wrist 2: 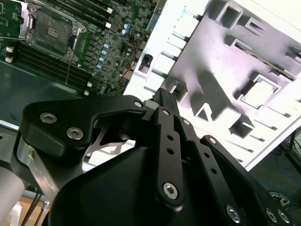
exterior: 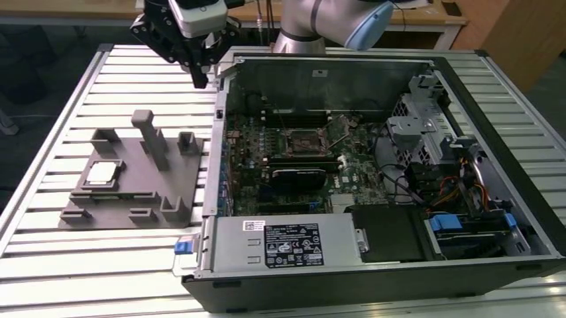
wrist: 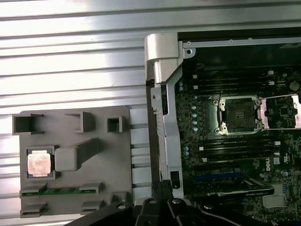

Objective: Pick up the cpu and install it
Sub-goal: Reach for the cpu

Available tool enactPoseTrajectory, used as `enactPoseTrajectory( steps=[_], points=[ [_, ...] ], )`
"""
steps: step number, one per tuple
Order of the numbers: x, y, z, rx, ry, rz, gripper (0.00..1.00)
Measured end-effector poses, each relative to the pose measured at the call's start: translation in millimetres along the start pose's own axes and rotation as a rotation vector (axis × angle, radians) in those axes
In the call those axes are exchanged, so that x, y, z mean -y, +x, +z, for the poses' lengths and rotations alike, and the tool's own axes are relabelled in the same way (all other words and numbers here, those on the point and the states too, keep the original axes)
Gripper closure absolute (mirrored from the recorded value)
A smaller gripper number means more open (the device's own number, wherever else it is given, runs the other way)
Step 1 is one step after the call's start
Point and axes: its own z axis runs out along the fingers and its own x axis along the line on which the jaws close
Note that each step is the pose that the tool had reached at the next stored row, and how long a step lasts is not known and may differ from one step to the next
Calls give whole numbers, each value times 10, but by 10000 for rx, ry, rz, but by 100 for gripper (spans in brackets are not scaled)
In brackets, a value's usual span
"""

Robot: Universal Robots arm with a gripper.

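Observation:
The cpu is a small silvery square lying flat in a recess of the grey fixture plate, on the exterior view's left. Both wrist views show the cpu in that recess. The black socket sits open on the green motherboard inside the computer case, and appears in both wrist views as well. My gripper hangs in the air above the case's far-left corner, well above the table and apart from the cpu. Its fingers are closed together on nothing.
The open computer case takes up the exterior view's right half, with a power supply at its front and cables and drive bays on its right. Upright grey posts rise from the fixture plate. The table is slatted metal.

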Motion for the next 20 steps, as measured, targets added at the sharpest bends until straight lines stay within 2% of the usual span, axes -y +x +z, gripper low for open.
enactPoseTrajectory(
  steps=[20],
  points=[
    [19, 199, 4, 4, 1, 69, 89]
  ],
)
